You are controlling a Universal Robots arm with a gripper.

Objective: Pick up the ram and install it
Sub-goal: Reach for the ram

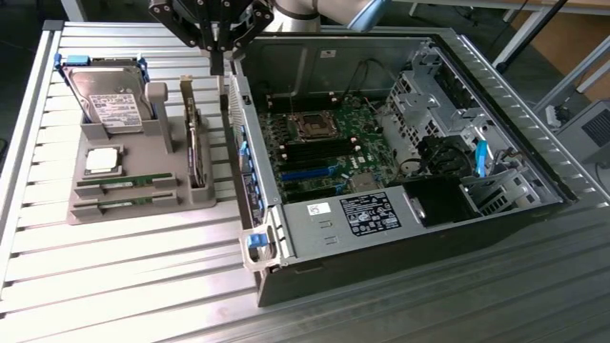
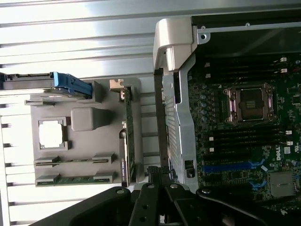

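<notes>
Pincer [image 1: 217, 68]: clenched, nothing in it. It hangs high over the strip between the grey holder [image 1: 143, 163] and the side wall of the computer case [image 1: 250, 143], near the far end of the upright card [image 1: 196, 146]. It touches nothing.

Ram [image 1: 124, 181]: stands on its long edge in a slot of the holder, at the end farthest from the hard drive [image 1: 110, 100], well apart from the pincer. A twin stick [image 1: 119, 207] stands parallel in the slot just beside it. You cannot settle from these views which of the pair is meant; I take the one nearer the processor chip [image 1: 102, 161]. The holder itself sits on the table [image 1: 114, 279], on the exterior view's left of the case.

Step in hand, as I read it: the approach before the pick. Nothing is lifted and nothing is seated. The black memory slots [image 1: 310, 150] beside the socket [image 1: 313, 127] look bare.

What the pick calls for, in my judgement:
- You need the jaws spread before any descent.
- Centre the pincer over the stick's middle and take it across its thin edge.
- Keep clear of the slot's end blocks and of the twin.
- The upright card stands between the pincer and the sticks, so your path should pass over it, not beside it.
</notes>
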